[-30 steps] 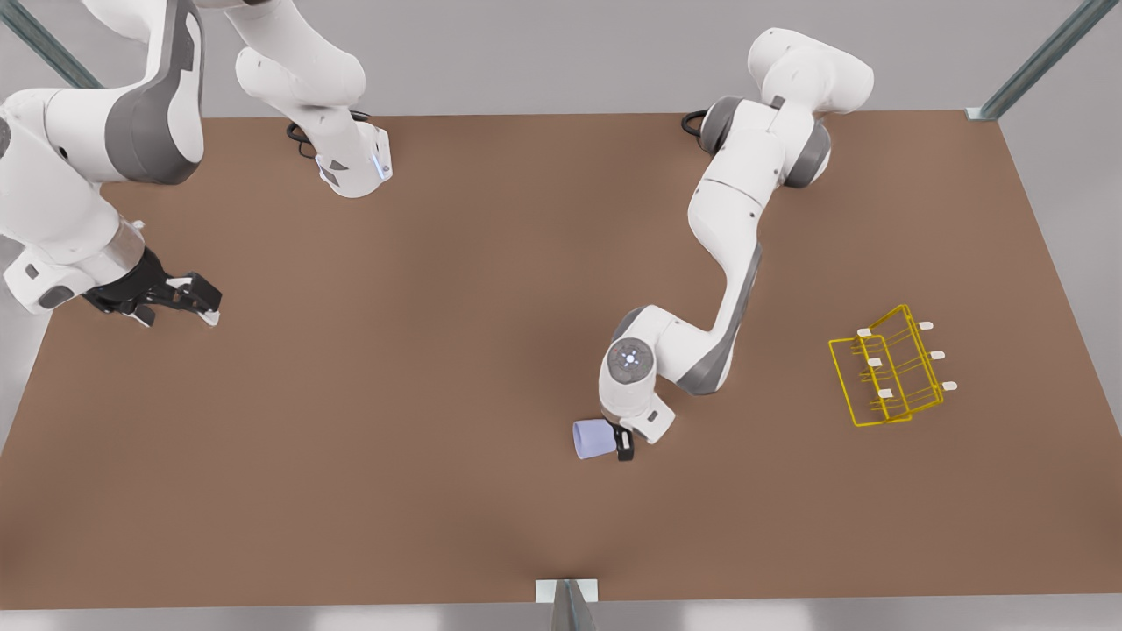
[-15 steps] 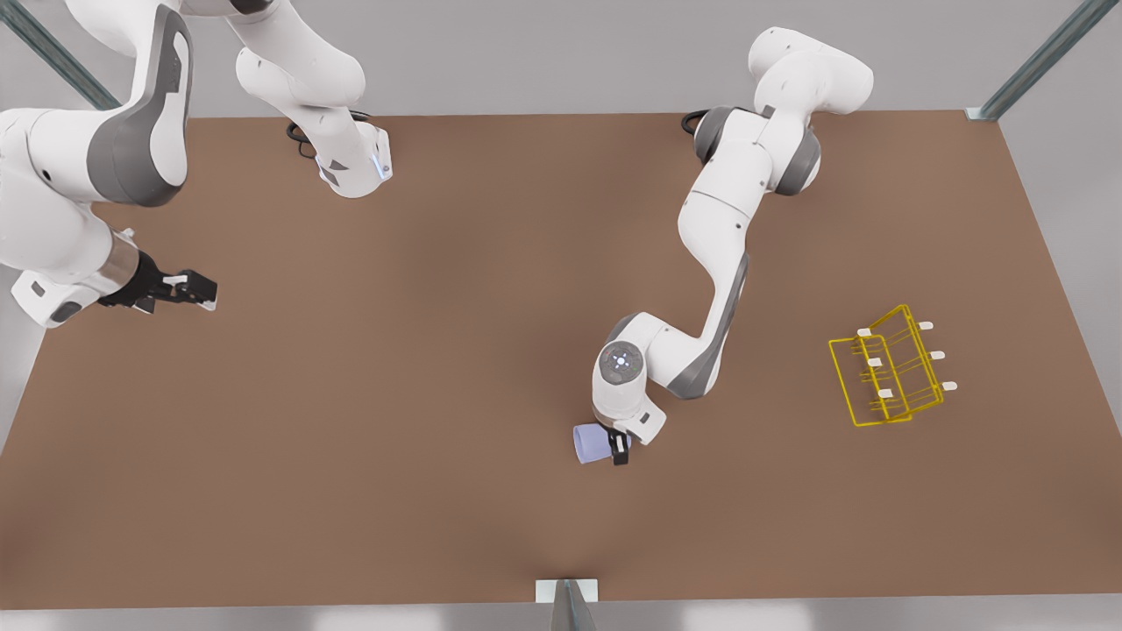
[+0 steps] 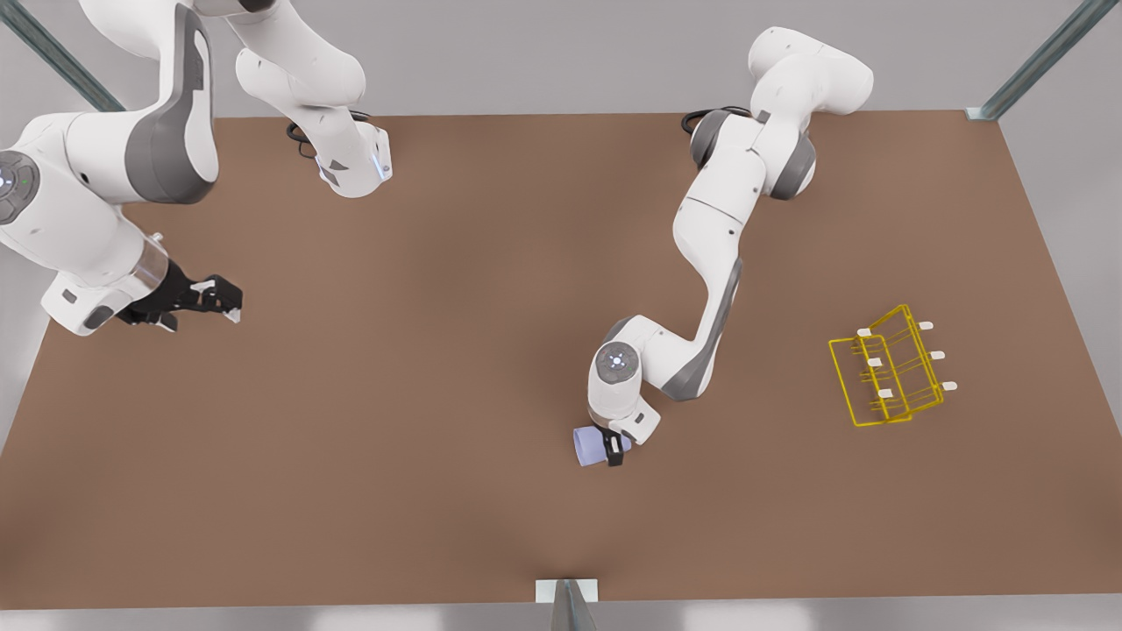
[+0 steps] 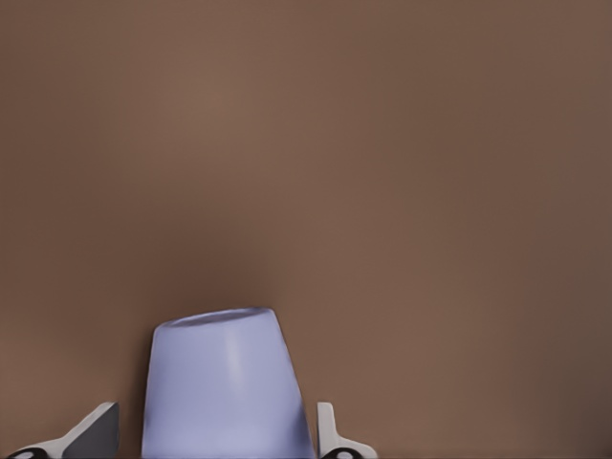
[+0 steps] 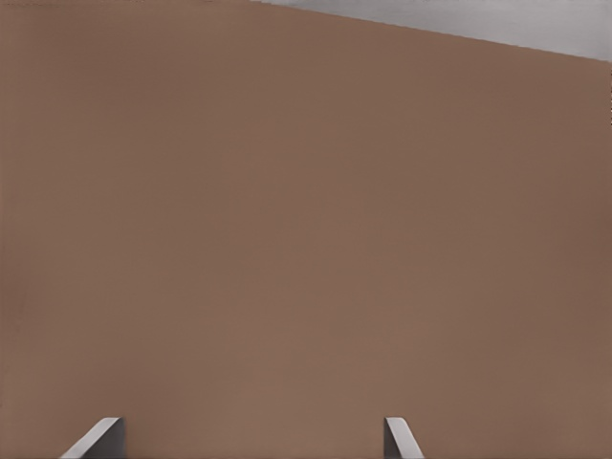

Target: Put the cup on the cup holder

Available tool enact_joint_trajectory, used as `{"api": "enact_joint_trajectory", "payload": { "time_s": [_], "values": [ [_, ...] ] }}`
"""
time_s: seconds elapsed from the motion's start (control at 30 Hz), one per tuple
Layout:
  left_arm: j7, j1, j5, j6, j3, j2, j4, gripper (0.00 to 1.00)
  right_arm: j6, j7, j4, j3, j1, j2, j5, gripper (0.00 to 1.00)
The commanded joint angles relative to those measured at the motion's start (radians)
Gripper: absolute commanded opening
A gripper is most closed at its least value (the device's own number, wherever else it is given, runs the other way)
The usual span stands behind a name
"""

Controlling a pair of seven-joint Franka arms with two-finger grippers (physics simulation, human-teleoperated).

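Lying on its side on the brown surface (image 3: pixel 438 368), near centre: the cup (image 3: pixel 590 445), between the left gripper's (image 3: pixel 614 449) spread fingers (image 4: pixel 330 435), gaps either side. Well right: the cup holder (image 3: pixel 890 368). Far left, waiting: right gripper (image 3: pixel 210 300), fingers wide, empty.

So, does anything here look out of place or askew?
Yes: the small lavender tapered cup lies on its side on the brown table, between the left gripper jaws. The yellow wire cup holder stands apart. The right gripper waits.

Plain lavender cup (image 3: pixel 591 446); yellow wire holder (image 3: pixel 887 377) with white-tipped prongs; uniform brown tabletop (image 3: pixel 438 394); white-and-grey arms.
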Motion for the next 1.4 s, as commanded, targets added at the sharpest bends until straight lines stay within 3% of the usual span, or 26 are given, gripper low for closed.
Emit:
{"api": "enact_joint_trajectory", "payload": {
  "time_s": [0.0, 0.37, 0.4, 0.43, 0.53, 0.7, 0.8, 0.87, 1.1, 1.23, 1.37],
  "values": [
    [-0.016, -0.002, -0.002, 0.032, 0.0, 0.002, 0.001, 1.0, 0.03, -0.032, 0.0, 0.001, -0.007, -0.001, 0.004, 1.0],
    [0.031, -0.016, -0.002, 0.047, -0.006, 0.024, -0.001, 0.99, 0.043, -0.031, -0.001, 0.001, -0.005, 0.012, 0.004, 1.0],
    [0.047, -0.016, -0.004, 0.045, -0.008, 0.024, -0.001, 0.82, 0.043, -0.031, -0.001, 0.001, -0.007, 0.012, 0.004, 1.0],
    [0.063, -0.014, -0.004, 0.045, -0.011, 0.02, -0.001, 0.72, 0.043, -0.031, 0.0, 0.001, -0.008, 0.012, 0.004, 1.0],
    [0.093, -0.011, -0.01, 0.029, -0.021, -0.006, -0.002, 0.77, 0.044, -0.031, 0.002, 0.001, -0.004, 0.012, 0.004, 1.0],
    [0.179, 0.082, -0.013, -0.175, -0.118, -0.156, -0.006, 0.78, 0.044, -0.031, 0.002, 0.001, -0.001, 0.009, 0.004, 1.0],
    [0.224, 0.124, -0.001, -0.301, -0.1, -0.199, -0.004, 0.78, 0.055, -0.031, 0.002, 0.001, 0.001, 0.009, 0.002, 1.0],
    [0.228, 0.119, 0.004, -0.382, 0.003, -0.214, -0.01, 0.78, 0.059, -0.031, -0.001, 0.001, -0.004, 0.009, 0.004, 1.0],
    [0.337, 0.113, 0.452, -0.795, 0.022, -0.236, -0.016, 0.78, 0.061, -0.029, 0.003, 0.002, 0.001, 0.006, -0.004, 1.0],
    [0.337, 0.102, 0.688, -0.881, 0.02, -0.236, -0.021, 0.78, 0.075, -0.029, -0.003, 0.001, -0.001, 0.009, 0.0, 1.0],
    [0.268, 0.121, 0.975, -0.956, 0.025, -0.223, -0.193, 0.78, 0.061, -0.029, -0.004, 0.002, -0.004, 0.007, 0.0, 1.0]
  ]
}}
